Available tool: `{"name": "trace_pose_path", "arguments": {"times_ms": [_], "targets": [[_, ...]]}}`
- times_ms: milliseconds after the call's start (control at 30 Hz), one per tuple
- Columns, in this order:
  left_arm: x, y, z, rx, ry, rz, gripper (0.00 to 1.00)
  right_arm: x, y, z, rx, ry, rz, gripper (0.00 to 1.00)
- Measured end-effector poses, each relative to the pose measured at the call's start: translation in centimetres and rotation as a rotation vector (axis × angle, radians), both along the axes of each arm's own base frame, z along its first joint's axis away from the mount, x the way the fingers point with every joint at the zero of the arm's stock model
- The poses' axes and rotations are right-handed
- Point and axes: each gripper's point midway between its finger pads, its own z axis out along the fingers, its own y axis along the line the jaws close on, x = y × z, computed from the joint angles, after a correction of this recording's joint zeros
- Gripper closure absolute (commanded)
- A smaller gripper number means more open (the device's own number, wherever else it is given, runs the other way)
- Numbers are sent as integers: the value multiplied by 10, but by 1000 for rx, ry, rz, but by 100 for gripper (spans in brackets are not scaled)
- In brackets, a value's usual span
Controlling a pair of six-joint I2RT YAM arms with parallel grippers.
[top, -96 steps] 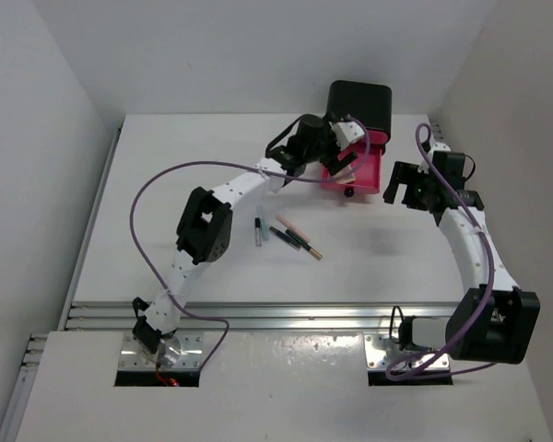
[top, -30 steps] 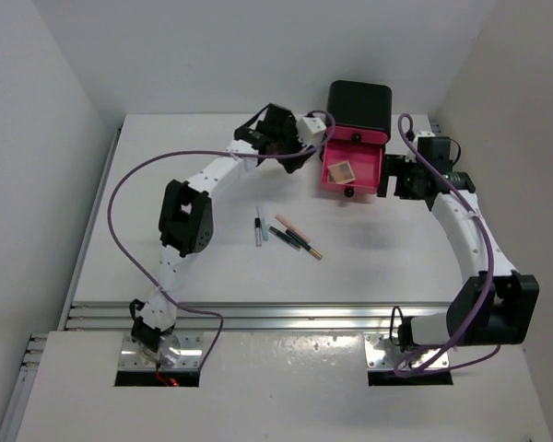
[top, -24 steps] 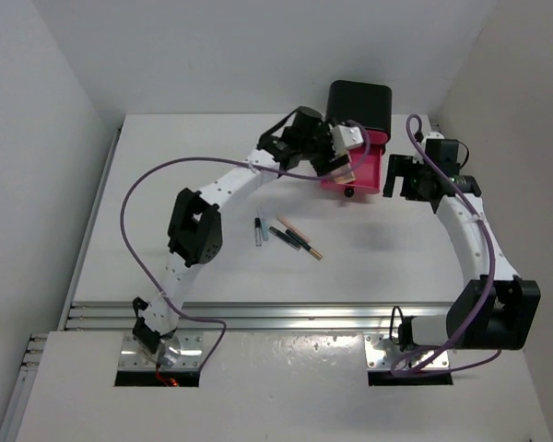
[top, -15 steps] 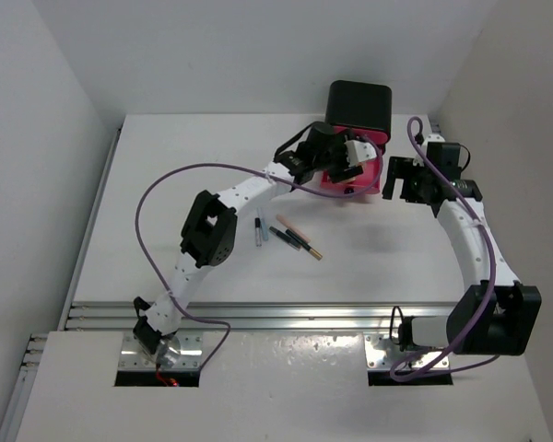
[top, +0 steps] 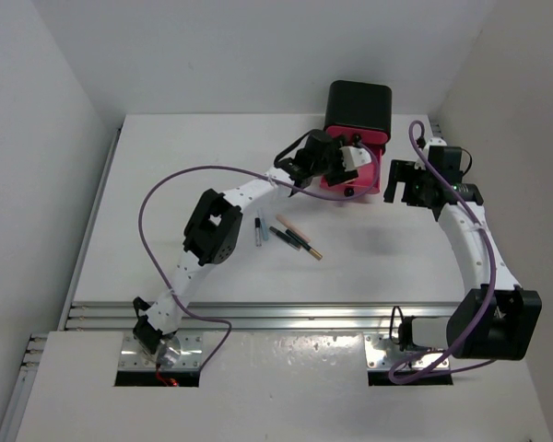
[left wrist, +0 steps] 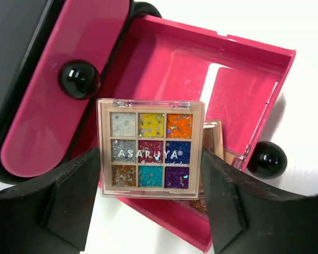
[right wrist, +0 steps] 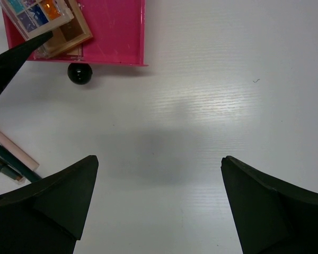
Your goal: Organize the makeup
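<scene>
My left gripper (left wrist: 150, 154) is opening to let go of a square palette (left wrist: 151, 148) of nine glittery colours over the open pink drawer (left wrist: 238, 90). Another tan palette (left wrist: 214, 138) lies in the drawer beneath it. In the top view the left gripper (top: 347, 171) is over the drawer (top: 366, 173). Several thin sticks lie on the table: a silver-blue one (top: 258, 230), a black one (top: 287, 238) and a peach one (top: 300, 238). My right gripper (top: 401, 187) is open and empty, right of the drawer. The orange tube is out of view.
The black box (top: 359, 104) stands at the back with its pink drawer pulled out toward me. A shut pink drawer with a black knob (left wrist: 79, 79) is above the open one. The right wrist view shows the drawer (right wrist: 116, 32), its knob (right wrist: 79, 72) and stick ends (right wrist: 10, 151).
In the last second my left gripper came from the left of the box to over the open drawer with the palette, then lowered. The right gripper shifted slightly and stayed open.
</scene>
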Motion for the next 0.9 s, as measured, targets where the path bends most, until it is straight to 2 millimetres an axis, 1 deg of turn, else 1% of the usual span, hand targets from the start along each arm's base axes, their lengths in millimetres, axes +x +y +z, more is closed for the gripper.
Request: {"name": "trace_pose_path", "arguments": {"times_ms": [133,167,333,600,767,900], "targets": [[-2,1,-6,6,15,-1,19,0,0,0,-1,-1,1,0],[-2,1,-7,7,19,-1,19,0,0,0,-1,-1,2,0],[-2,1,-7,5,23,1,14,0,0,0,0,-1,3,0],[-1,2,-7,3,24,11,14,0,1,0,3,-1,5,0],[4,4,0,-12,11,51,13,2,4,1,20,-12,7,0],[13,10,18,-64,13,114,13,7,13,3,66,-37,30,0]]}}
